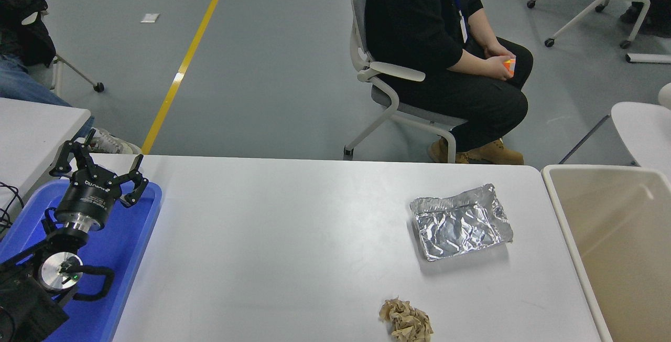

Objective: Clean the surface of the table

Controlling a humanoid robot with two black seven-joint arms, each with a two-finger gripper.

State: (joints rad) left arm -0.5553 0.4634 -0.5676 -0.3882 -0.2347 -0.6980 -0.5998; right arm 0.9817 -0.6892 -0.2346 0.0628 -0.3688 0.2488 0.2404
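Observation:
The table surface (pixel 293 247) is the wide matte white tabletop filling the lower half of the head view. A crumpled silver foil tray (pixel 460 222) lies on it at the right. A crumpled brown paper ball (pixel 407 321) lies near the front edge. My left gripper (pixel 99 166) is open and parked at the lower left above a blue tray (pixel 131 237). My right arm and its gripper are out of view, and so is the white paper cup.
A beige bin (pixel 618 247) stands against the table's right end. A smaller white tabletop (pixel 36 127) shows at the left. A person in black sits on a chair (pixel 388 100) beyond the far edge, holding a colourful cube (pixel 508 65).

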